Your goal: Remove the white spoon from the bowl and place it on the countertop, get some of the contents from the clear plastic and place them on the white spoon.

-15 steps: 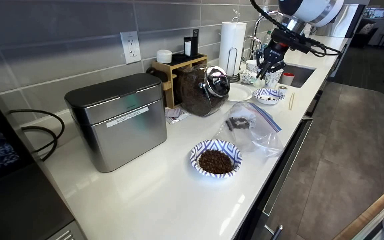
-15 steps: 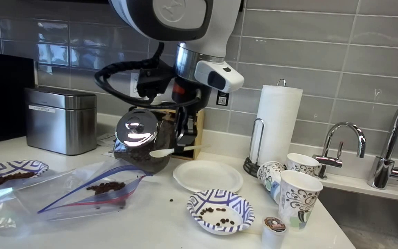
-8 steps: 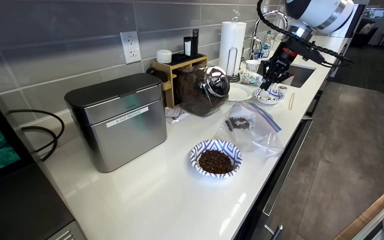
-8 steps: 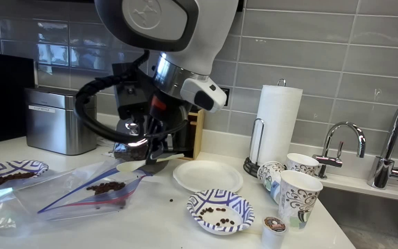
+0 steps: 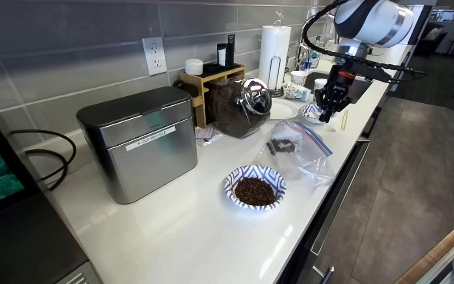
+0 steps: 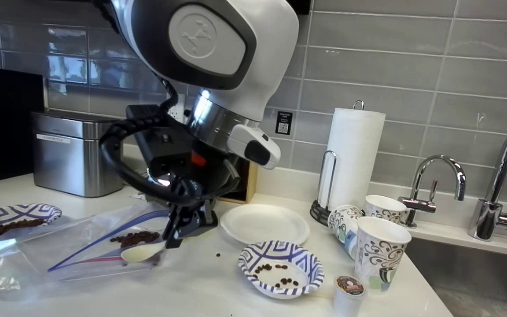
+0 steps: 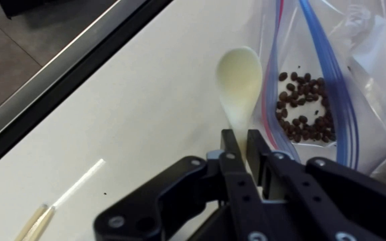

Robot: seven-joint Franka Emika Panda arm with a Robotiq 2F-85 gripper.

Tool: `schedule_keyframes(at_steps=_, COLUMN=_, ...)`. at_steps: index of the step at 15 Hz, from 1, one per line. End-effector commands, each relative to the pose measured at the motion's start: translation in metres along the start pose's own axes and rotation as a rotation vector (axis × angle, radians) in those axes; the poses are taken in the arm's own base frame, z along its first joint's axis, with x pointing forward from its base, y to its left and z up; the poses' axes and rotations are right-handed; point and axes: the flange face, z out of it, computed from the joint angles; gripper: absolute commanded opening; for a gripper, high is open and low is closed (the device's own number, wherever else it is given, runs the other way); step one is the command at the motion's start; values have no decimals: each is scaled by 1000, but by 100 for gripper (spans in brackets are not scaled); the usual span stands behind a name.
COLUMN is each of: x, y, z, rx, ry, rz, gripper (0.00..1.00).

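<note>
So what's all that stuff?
countertop: one, white, along wall
bag: one, clear, countertop
bowls: two, blue-white, countertop
beans: many, brown, bowls and bag
plate: one, white, countertop
sticks: two, tan, countertop
sink: one, grey, in countertop
taps: two, silver, by sink
cups: three, white, by sink
pod: one, white, by cups
towel roll: one, white, by wall
shelf: one, tan, by wall
jar: one, clear, by shelf
bin: one, silver, by wall
spoon: one, white, over countertop
robot arm: one, white-black, over countertop
gripper: one, black, holding spoon
</note>
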Motion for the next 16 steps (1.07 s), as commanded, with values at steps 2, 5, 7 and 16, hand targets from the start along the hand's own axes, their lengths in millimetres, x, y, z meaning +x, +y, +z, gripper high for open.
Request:
schedule_keyframes(at_steps=2, x=7, y=6, z=23, rx=-95, ry=-47, rz=-11, gripper=3)
schedule_keyframes(at_steps=5, x=12, y=10, z=34, rx=-108, ry=-52, rz=-18, gripper=3)
schedule_keyframes(at_steps=7, x=16, y=12, z=42, rx=-100, ry=-63, rz=-24, gripper=3)
schedule_keyframes(at_steps=16, x=26, y=15, z=53, rx=-135, ry=-65, rz=1, gripper=68)
